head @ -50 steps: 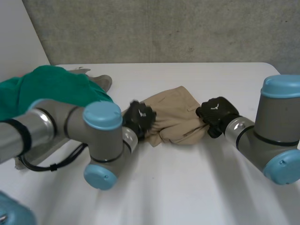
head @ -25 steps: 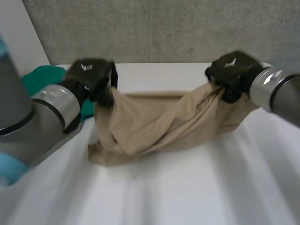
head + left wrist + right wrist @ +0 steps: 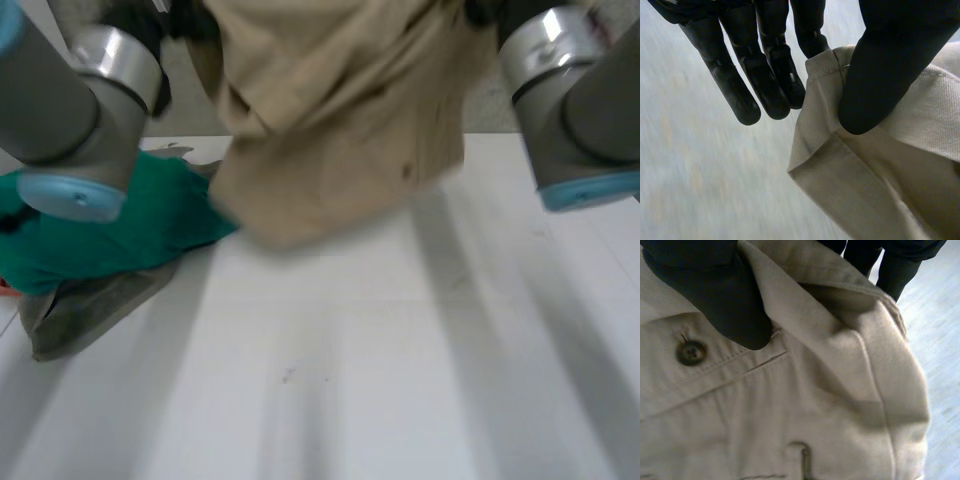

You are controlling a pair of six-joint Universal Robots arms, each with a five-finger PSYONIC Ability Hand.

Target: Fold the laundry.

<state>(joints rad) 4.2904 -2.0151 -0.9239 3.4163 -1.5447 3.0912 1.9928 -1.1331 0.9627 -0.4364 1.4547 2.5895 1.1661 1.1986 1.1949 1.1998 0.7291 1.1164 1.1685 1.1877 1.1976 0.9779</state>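
Note:
A tan garment [image 3: 330,130] hangs in the air between my two arms, its lower edge well above the white table [image 3: 400,380]. My left hand [image 3: 890,65] is shut on a hemmed corner of the tan garment [image 3: 880,175], which is pinched between thumb and fingers [image 3: 775,75]. My right hand [image 3: 715,295] is shut on the other upper edge of the tan garment [image 3: 790,410]. Its thumb presses the cloth just above a brown button [image 3: 691,352], and its fingers [image 3: 895,265] are behind the fold.
A green cloth [image 3: 110,225] lies bunched at the table's left side, on top of a grey cloth [image 3: 90,305]. A concrete wall stands behind the table. My left arm [image 3: 70,110] and right arm [image 3: 570,110] are raised at either side.
Both hands have lifted the tan garment off the table and drawn it apart. It has gone from a heap on the table to hanging high, close to the head camera.

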